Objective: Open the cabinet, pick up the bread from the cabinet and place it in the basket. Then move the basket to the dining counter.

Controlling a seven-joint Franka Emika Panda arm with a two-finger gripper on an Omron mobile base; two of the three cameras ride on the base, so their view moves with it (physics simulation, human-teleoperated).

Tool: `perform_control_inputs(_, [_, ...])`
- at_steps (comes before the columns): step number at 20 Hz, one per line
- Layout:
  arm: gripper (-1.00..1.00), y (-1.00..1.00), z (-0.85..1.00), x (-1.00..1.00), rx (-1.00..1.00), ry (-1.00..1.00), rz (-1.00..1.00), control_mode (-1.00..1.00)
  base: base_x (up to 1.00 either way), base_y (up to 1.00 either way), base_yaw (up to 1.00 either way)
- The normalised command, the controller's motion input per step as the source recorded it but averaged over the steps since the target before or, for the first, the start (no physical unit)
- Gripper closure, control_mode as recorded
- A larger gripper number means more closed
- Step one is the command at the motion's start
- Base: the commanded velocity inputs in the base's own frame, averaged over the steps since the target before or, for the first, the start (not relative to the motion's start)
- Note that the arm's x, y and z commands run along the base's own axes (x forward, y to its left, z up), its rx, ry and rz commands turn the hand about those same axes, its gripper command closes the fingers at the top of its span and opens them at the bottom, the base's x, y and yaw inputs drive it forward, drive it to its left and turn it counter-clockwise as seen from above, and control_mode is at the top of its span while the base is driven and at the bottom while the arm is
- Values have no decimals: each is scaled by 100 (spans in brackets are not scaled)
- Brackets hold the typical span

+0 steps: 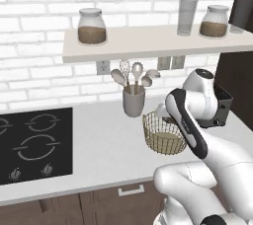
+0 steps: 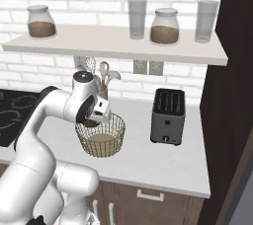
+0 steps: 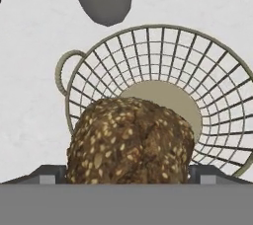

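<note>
Gripper (image 3: pixel 128 173) clamps bread (image 3: pixel 129 140) above basket (image 3: pixel 217 95) rim.

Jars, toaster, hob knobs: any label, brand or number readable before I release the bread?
No readable text.
Glass jars: no labels.
Toaster: a small front mark, too small to read.
Hob knobs: no legible markings.
Bread, held in the tool over the basket: unmarked.

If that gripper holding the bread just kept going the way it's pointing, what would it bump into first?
Probably the basket: the gripper, holding the bread, points down into its open top, so the tan bottom would likely come first, though depth is uncertain.
</note>
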Motion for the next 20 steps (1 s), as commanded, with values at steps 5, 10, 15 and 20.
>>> perform_control_inputs(5, [100,-13,-34,31,-5,8,0,-100,0,0,0])
perform_control_inputs(10, [100,-16,-33,31,-5,11,0,-100,0,0,0])
perform_control_inputs(15, [100,-5,-33,28,-4,7,0,-100,0,0,0])
perform_control_inputs(20, [100,0,-37,21,-2,3,0,-100,0,0,0])
